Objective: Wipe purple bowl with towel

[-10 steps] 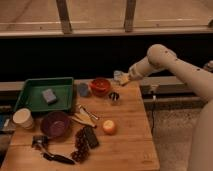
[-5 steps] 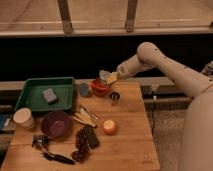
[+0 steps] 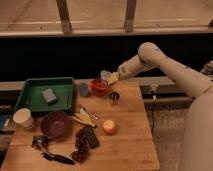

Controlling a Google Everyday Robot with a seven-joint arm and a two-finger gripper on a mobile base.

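Hovering with gripper [image 3: 112, 78] above red bowl [image 3: 99, 86] at the back of the table [image 3: 131, 146]; grip state not discernible. Listing 1 purple bowl [image 3: 55, 124], front left, well apart: probably rigid, light, slick, apt to slide. Holding still above the table.

gripper [image 3: 111, 78] at far edge of wooden table [image 3: 131, 145], just above right rim of red bowl [image 3: 99, 86] | purple bowl [image 3: 55, 124] front-left, well apart from gripper | green tray [image 3: 31, 101] far-left, holds grey sponge [image 3: 49, 95] | orange fruit [image 3: 109, 127] mid-table
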